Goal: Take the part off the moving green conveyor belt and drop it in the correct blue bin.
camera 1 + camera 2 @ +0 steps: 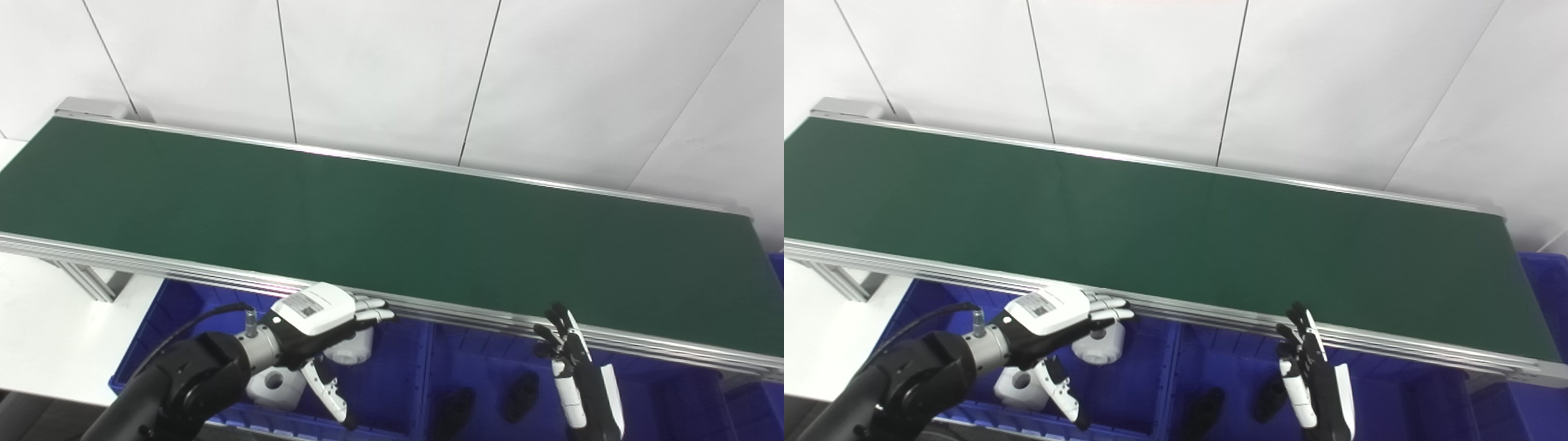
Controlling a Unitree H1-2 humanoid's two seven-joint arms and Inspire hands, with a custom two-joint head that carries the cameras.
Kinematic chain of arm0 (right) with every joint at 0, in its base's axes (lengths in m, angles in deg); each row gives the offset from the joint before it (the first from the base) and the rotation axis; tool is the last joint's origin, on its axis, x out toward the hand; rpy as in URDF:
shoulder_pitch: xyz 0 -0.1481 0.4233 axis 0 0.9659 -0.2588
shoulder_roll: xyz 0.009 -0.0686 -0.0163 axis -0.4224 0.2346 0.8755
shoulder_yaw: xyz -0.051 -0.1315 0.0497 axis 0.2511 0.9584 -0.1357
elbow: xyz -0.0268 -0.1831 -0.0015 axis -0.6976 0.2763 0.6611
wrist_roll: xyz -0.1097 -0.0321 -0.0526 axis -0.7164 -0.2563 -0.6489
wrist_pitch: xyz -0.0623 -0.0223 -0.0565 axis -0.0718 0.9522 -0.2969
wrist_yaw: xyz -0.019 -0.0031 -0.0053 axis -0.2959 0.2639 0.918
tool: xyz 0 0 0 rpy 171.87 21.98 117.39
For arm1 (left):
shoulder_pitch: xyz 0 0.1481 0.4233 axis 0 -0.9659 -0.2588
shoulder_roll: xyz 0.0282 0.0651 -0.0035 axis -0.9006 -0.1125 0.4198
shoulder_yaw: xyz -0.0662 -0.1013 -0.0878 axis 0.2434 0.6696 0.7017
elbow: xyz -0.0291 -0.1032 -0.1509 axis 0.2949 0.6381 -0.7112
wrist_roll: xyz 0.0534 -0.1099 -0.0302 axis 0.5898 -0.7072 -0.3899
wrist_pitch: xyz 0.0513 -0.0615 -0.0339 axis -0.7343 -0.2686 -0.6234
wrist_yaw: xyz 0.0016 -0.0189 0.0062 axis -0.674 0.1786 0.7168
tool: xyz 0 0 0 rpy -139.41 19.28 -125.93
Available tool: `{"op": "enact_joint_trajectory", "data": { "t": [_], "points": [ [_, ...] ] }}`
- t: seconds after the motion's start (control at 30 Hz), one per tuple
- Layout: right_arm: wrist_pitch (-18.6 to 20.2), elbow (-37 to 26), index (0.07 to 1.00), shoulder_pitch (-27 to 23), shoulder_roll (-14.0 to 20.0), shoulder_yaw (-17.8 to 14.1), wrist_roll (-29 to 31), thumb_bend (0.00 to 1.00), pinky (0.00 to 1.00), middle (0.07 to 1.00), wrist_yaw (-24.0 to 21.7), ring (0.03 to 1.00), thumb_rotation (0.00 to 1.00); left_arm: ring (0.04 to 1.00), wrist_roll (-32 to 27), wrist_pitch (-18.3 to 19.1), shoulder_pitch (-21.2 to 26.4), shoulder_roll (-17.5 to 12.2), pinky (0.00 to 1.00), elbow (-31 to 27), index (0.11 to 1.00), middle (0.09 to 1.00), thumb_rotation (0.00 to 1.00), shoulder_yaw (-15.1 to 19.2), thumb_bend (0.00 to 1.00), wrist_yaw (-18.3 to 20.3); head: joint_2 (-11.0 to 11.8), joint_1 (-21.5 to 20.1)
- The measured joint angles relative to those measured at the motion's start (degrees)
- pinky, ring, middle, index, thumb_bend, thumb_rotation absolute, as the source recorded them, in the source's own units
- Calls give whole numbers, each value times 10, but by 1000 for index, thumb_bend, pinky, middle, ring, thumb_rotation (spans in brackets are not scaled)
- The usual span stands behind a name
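The green conveyor belt (380, 226) runs across the view and carries no part. My left hand (324, 321) is open and empty, fingers stretched toward the belt's near rail, above the left blue bin (392, 398). Two white cylindrical parts (352, 349) (275, 386) lie in that bin under the hand. My right hand (572, 361) is open and empty, fingers pointing up, above the middle blue bin (484, 361). Two black parts (520, 392) (453, 410) lie in the middle bin.
The belt's aluminium rail (465, 315) runs along the near edge above the bins. A further blue bin (750, 410) sits at the right. A white table surface (43, 331) lies to the left. White wall panels stand behind the belt.
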State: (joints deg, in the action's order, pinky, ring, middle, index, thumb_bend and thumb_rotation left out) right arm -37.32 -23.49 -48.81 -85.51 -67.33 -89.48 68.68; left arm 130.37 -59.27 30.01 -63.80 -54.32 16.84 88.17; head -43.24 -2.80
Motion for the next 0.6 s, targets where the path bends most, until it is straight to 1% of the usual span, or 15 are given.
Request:
{"op": "enact_joint_trajectory", "data": {
  "t": [0.03,0.1,0.13,0.17,0.23,0.27,0.3,0.33,0.37,0.4,0.43,0.47,0.5,0.53,0.6],
  "points": [
    [0,0,960,0,-2,1,-1,899,820,932,0,873,960,943,-29,7,-6,3,891,-14,951,982,646,13,957,1,2,-14],
    [1,1,963,0,-8,3,-5,904,818,935,1,874,970,961,-90,21,-17,18,885,-36,971,994,668,42,898,-6,2,-14],
    [2,3,964,-1,-11,6,-10,904,817,936,2,874,974,966,-134,26,-24,31,884,-41,976,997,671,59,883,-16,4,-38],
    [2,6,962,-2,-14,8,-16,908,816,935,2,872,977,986,-171,31,-33,51,882,-41,990,999,704,76,846,-30,4,-38],
    [2,12,962,-3,-21,13,-25,910,818,938,5,873,983,998,-223,35,-54,96,934,-35,998,1000,749,105,786,-70,9,-89],
    [3,12,962,-3,-25,15,-31,910,819,939,8,874,985,999,-241,32,-66,122,948,-22,999,1000,757,114,774,-94,9,-89],
    [4,13,961,-3,-31,18,-38,912,818,945,10,876,990,1000,-258,28,-75,145,979,-4,1000,1000,779,124,733,-117,9,-89],
    [6,13,961,-4,-36,21,-44,912,817,947,12,877,992,1000,-273,23,-83,163,990,19,1000,1000,787,134,719,-134,11,-116],
    [9,12,961,-4,-42,25,-49,914,816,953,13,880,991,1000,-290,22,-89,182,996,44,1000,1000,814,145,739,-151,15,-137],
    [14,12,961,-4,-47,28,-57,914,816,955,15,881,991,1000,-307,25,-94,197,998,67,1000,1000,823,157,746,-166,15,-137],
    [17,12,960,-4,-53,31,-62,910,817,956,18,880,989,1000,-326,28,-98,210,999,85,1000,1000,828,169,767,-177,18,-156],
    [18,12,959,-4,-57,33,-66,908,817,956,20,879,989,1000,-346,30,-98,220,1000,103,1000,1000,830,178,778,-185,18,-157],
    [20,12,961,-4,-60,36,-69,903,816,958,20,879,985,1000,-371,33,-97,227,1000,118,1000,1000,798,188,802,-187,18,-157],
    [20,12,962,-4,-62,38,-73,901,816,959,21,880,985,1000,-410,37,-95,234,1000,136,1000,1000,787,197,817,-185,20,-170],
    [20,12,965,-4,-66,40,-79,900,826,963,22,885,986,1000,-453,40,-90,240,1000,165,1000,1000,796,205,820,-184,22,-187]
  ]
}}
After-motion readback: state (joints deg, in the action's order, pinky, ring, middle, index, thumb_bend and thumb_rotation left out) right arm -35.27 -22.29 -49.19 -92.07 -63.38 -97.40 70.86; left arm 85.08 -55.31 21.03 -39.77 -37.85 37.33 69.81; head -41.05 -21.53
